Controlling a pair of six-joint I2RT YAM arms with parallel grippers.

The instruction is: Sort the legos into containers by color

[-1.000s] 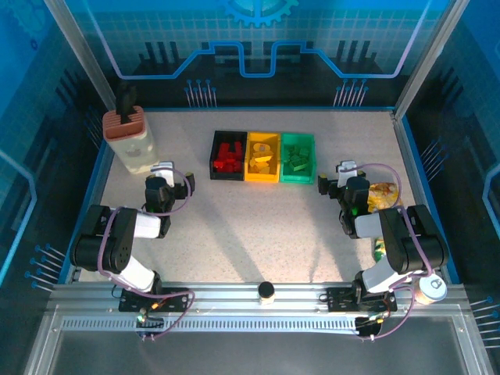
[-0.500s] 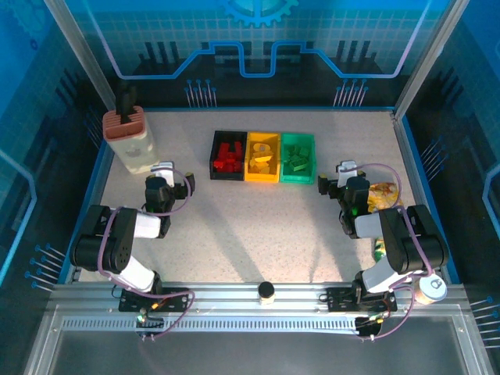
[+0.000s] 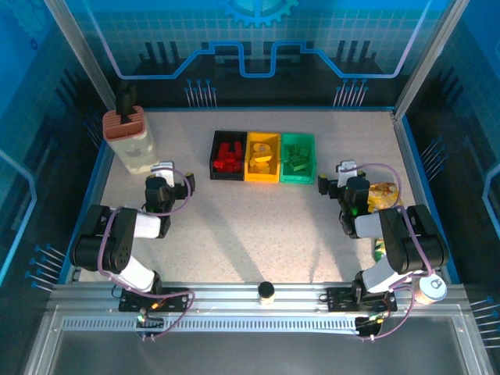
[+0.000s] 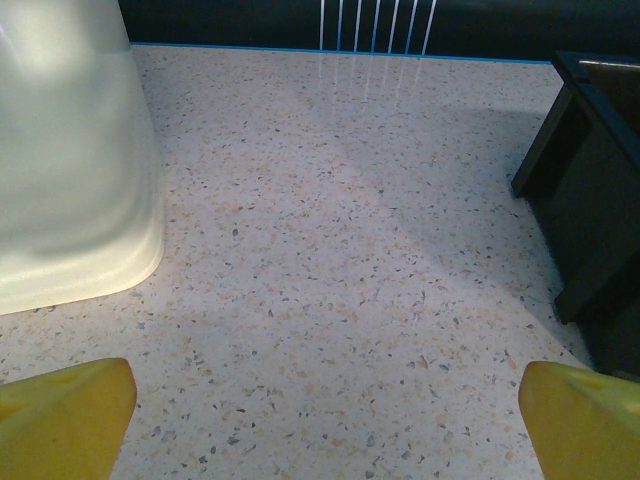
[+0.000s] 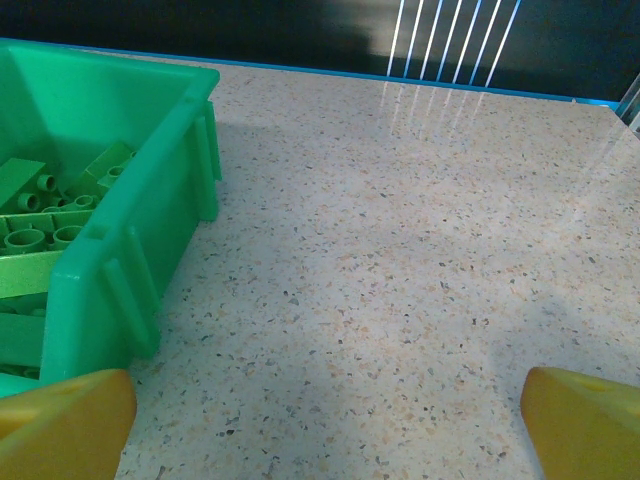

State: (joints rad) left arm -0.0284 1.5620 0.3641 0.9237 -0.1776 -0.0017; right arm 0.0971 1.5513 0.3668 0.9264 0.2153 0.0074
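Three bins stand side by side at the table's middle back. The black bin (image 3: 228, 155) holds red legos (image 3: 228, 156), the yellow bin (image 3: 262, 157) holds yellow legos (image 3: 263, 159), and the green bin (image 3: 297, 158) holds green legos (image 3: 296, 158). My left gripper (image 3: 162, 173) hovers above the table, left of the black bin (image 4: 590, 200), open with bare table between its yellow fingertips (image 4: 60, 415). My right gripper (image 3: 346, 173) sits right of the green bin (image 5: 110, 200), open and empty, with green legos (image 5: 40, 240) visible inside the bin.
A tall beige holder with a brown top (image 3: 130, 141) stands at the back left, close to my left gripper; its pale wall (image 4: 70, 160) shows in the left wrist view. Yellow and green snack packets (image 3: 383, 199) lie by the right arm. A small jar (image 3: 266, 292) sits at the front edge.
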